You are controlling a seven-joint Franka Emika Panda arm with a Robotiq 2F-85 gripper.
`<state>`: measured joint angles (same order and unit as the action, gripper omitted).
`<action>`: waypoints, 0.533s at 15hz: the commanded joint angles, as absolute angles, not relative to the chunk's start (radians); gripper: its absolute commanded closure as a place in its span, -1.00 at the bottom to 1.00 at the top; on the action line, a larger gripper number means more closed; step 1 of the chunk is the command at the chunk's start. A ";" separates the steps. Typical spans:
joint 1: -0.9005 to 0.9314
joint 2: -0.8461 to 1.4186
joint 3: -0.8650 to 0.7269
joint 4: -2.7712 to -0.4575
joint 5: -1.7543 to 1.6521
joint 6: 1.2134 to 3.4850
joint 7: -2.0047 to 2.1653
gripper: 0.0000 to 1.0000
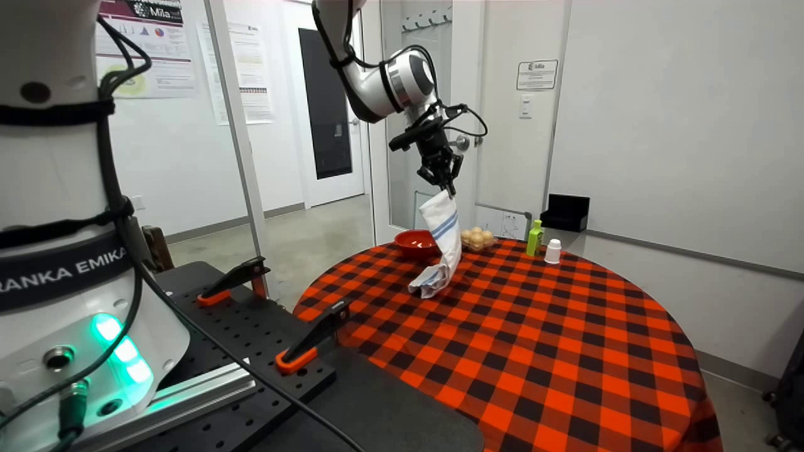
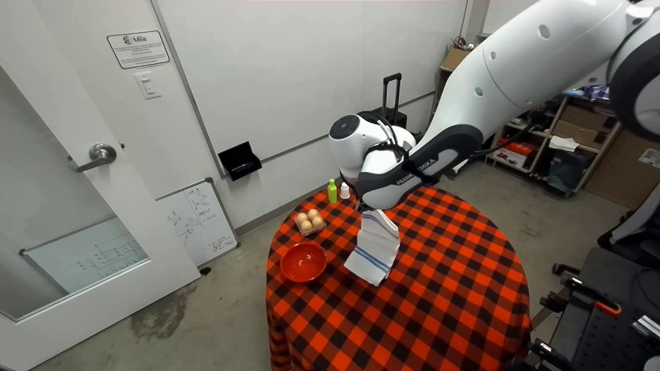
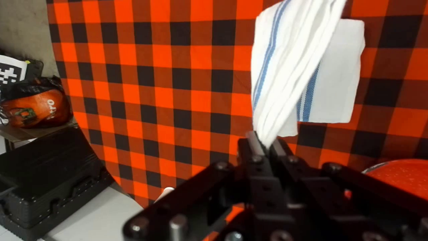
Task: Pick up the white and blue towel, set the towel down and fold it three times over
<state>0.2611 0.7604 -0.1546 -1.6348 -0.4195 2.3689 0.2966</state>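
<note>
The white towel with blue stripes hangs from my gripper, and it shows in both exterior views [image 1: 447,238] [image 2: 375,250] and in the wrist view [image 3: 291,67]. My gripper [image 1: 448,187] points down above the far part of the table and is shut on the towel's upper end. In the wrist view the bunched layers run up from between the fingertips [image 3: 266,144]. The towel's lower end appears to rest on the checked tablecloth [image 1: 565,339] and bends over there. In an exterior view the arm hides most of the gripper.
A red bowl [image 1: 414,246] [image 2: 303,262] [image 3: 401,177] stands close beside the towel. A pack of eggs [image 1: 478,238] [image 2: 310,221] sits near it. A green bottle [image 1: 534,238] [image 2: 332,191] and a white bottle [image 1: 553,252] [image 2: 345,191] stand near the table's edge.
</note>
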 commanded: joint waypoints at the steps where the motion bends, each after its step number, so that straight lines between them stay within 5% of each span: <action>1: 0.221 0.515 -0.110 -1.870 -0.391 2.372 0.225 0.97; 8: 0.140 0.131 -0.067 -2.136 -0.387 2.327 0.169 0.97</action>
<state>0.1761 0.3180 -0.0893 -1.9923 -0.4098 2.3611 0.2103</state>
